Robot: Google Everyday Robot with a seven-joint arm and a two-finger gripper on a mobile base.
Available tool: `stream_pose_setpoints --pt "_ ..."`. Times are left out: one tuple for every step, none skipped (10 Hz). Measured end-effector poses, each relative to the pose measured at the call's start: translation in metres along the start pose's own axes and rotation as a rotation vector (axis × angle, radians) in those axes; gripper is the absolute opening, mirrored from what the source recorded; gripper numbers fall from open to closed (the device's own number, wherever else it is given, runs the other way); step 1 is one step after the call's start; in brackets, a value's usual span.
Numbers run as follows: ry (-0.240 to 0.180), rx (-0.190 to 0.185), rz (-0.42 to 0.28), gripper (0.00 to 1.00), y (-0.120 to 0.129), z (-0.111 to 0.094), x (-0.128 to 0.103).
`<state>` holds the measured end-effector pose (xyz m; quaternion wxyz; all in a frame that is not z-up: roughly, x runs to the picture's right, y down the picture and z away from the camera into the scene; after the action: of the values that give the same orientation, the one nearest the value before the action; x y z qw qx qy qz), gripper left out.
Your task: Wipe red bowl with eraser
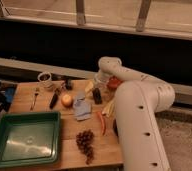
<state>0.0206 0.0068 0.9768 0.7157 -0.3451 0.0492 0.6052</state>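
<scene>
Camera view puts the white arm across the right side of the wooden table. It bends over at the far edge, so that the gripper hangs just above the tabletop there. I read its jaws as spread wide, with nothing between them. The red bowl sits just beside the gripper on its right, partly hidden by the arm. The eraser lies flat on the wood just in front of the gripper, apart from the bowl. Next to the eraser I see a blue-grey cloth and a round orange fruit. A green tray fills the near left corner, and a bunch of dark grapes lies near its right side.
</scene>
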Motion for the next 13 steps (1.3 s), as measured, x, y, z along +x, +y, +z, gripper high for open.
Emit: stream_pose_setpoints --pt "0.005 0.001 -0.011 0.79 0.006 0.003 -0.003" --pt "0.009 0.011 -0.024 0.76 0.011 0.006 -0.006" --pt "0.026 0.033 -0.032 0.65 0.017 0.011 -0.006" --pt "0.037 0.047 -0.033 0.55 0.016 0.016 -0.005" --pt "0.050 0.058 -0.029 0.47 0.014 0.019 -0.002" --pt "0.063 0.077 -0.013 0.26 0.006 0.025 0.000" --pt "0.066 0.077 -0.014 0.14 0.006 0.025 0.001" --pt "0.070 0.077 -0.017 0.05 0.009 0.024 0.001" --pt "0.072 0.077 -0.017 0.01 0.009 0.023 0.002" --pt "0.072 0.077 -0.017 0.00 0.008 0.023 0.002" --pt "0.072 0.077 -0.017 0.00 0.009 0.023 0.002" --pt "0.072 0.077 -0.017 0.00 0.009 0.023 0.002" --pt "0.072 0.077 -0.017 0.00 0.009 0.023 0.002"
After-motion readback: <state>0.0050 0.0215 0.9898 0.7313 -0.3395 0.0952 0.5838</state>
